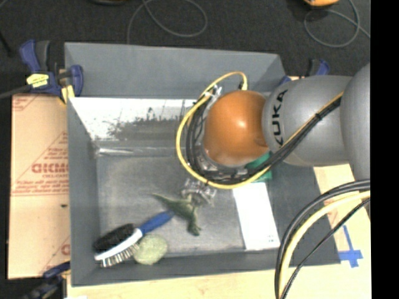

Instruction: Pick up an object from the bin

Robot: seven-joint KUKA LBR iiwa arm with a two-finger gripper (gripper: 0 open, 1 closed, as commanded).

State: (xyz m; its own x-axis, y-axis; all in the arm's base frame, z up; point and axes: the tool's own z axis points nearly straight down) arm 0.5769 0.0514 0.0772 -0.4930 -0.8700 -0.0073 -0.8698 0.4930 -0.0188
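Gripper [198, 193] low near frame centre, just above green toy dinosaur [184, 210] on bin floor. Gripper spread hidden, can't tell. Dino probably light and rubbery with a skinny tail, so I'd grab mid-body. Brush [128, 237] handle close by, lower left.

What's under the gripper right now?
A green toy dinosaur lies on the bin floor just under the gripper. Its upper part is covered by the gripper, so contact can't be judged.

Brand: "KUKA" [278, 118], in black capitals running up the casing.
Stands on: the grey arm [318, 126], above and to the right of the jaws.
Unreadable: tiny dark print on a white card [254, 212], just right of the jaws.
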